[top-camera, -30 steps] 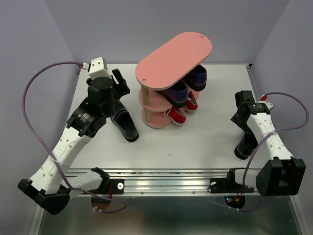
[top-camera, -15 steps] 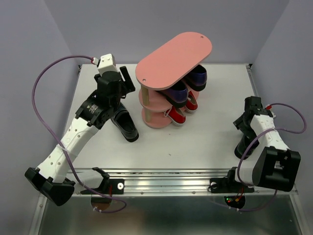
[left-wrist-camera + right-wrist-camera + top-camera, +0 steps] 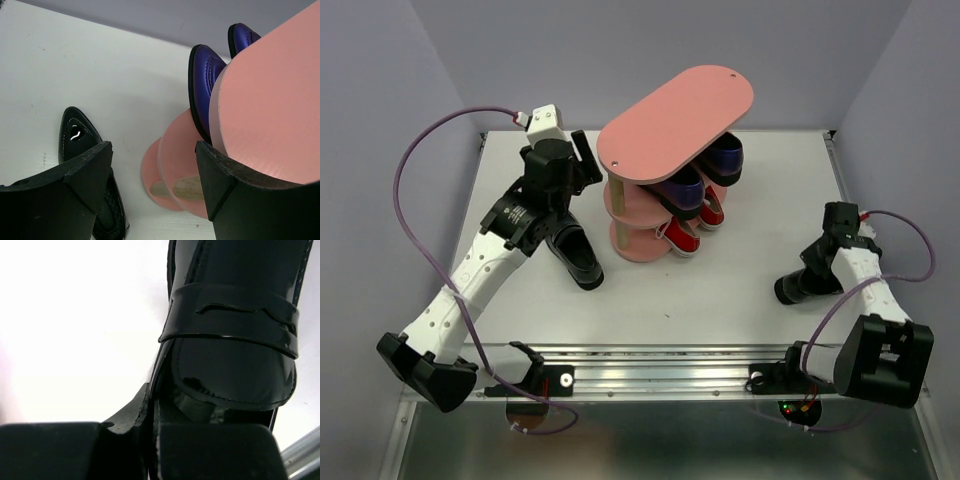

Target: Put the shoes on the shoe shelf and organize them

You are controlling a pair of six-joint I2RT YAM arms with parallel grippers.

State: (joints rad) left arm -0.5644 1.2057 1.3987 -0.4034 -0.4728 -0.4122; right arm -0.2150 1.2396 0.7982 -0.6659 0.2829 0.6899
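Observation:
The pink shoe shelf stands mid-table, with a dark purple pair on its middle board and a red sneaker pair on the bottom one. One black loafer lies on the table left of the shelf. My left gripper hovers open above it, beside the shelf's left end; in the left wrist view that gripper frames the loafer's toe, the purple shoes and the shelf. At the right my right gripper is shut on the other black loafer, pinching its side wall.
The table's metal front rail runs along the near edge, where both arm bases sit. Purple walls close the left, right and back sides. Cables loop from each wrist.
My right gripper has shut on the right black loafer, which now points right. My left arm has moved slightly back and right toward the shelf, still open.

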